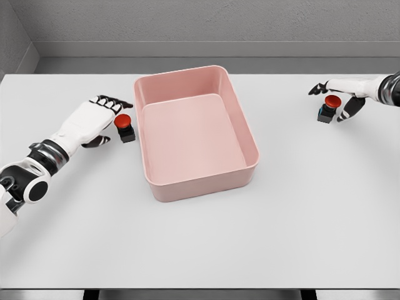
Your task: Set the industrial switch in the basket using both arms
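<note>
Two industrial switches (125, 127) (329, 109) flank one pink basket (244, 131), each beside an open, empty hand (103, 115) (344, 94).

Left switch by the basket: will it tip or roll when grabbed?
The left switch looks rigid and small, so probably light. Its boxy dark base should keep it from rolling. The red round cap on top may make it top-heavy, so a sideways nudge from the left robot hand could tip it.

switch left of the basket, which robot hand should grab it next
The left robot hand: it sits right beside that switch, fingers open. The right robot hand is across the pink basket at another switch.
</note>
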Motion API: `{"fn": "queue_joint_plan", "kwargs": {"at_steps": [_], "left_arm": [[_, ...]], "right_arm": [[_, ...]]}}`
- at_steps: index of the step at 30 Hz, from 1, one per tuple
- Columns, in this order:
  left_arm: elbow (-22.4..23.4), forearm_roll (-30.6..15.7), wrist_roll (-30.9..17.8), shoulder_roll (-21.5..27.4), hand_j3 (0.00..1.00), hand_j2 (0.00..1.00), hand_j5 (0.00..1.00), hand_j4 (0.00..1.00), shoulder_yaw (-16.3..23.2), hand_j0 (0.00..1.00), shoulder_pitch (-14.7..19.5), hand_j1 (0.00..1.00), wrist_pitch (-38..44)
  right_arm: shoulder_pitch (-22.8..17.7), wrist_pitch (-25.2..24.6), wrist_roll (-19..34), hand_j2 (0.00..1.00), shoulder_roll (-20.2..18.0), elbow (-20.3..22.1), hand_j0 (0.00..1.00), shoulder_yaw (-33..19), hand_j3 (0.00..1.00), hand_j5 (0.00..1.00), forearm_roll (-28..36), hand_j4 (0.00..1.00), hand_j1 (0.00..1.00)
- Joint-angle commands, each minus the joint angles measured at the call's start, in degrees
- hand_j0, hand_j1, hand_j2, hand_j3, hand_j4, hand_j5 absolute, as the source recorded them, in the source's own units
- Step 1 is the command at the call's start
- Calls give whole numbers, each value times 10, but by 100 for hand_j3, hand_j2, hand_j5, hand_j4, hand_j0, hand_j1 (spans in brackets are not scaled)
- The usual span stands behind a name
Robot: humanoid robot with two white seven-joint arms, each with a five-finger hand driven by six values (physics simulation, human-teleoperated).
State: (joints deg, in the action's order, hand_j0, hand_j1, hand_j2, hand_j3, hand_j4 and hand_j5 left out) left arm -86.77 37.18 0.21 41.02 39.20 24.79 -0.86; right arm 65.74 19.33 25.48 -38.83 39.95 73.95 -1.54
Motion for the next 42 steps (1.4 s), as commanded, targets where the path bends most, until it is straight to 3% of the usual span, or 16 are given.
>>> {"fn": "queue_joint_plan", "kwargs": {"at_steps": [1,22,29,36,42], "left_arm": [[1,0,-3,0,89,89,89,89,-1,89,0,89,0],[18,2,-4,-16,85,85,85,85,0,85,4,85,1],[23,1,-5,-22,85,85,85,85,0,85,7,85,1],[22,1,-5,-22,85,85,85,85,0,85,8,85,0],[21,2,-5,-22,85,85,85,85,0,85,8,85,0]], "right_arm": [[0,1,1,82,0,0,82,-1,82,82,1,82,82],[0,4,5,56,2,0,56,-1,56,56,1,56,56],[1,16,6,54,1,7,54,-2,54,54,1,54,54],[4,64,7,54,-5,10,54,-4,54,54,1,54,54],[15,72,15,54,-12,40,54,-4,54,54,2,54,54]]}}
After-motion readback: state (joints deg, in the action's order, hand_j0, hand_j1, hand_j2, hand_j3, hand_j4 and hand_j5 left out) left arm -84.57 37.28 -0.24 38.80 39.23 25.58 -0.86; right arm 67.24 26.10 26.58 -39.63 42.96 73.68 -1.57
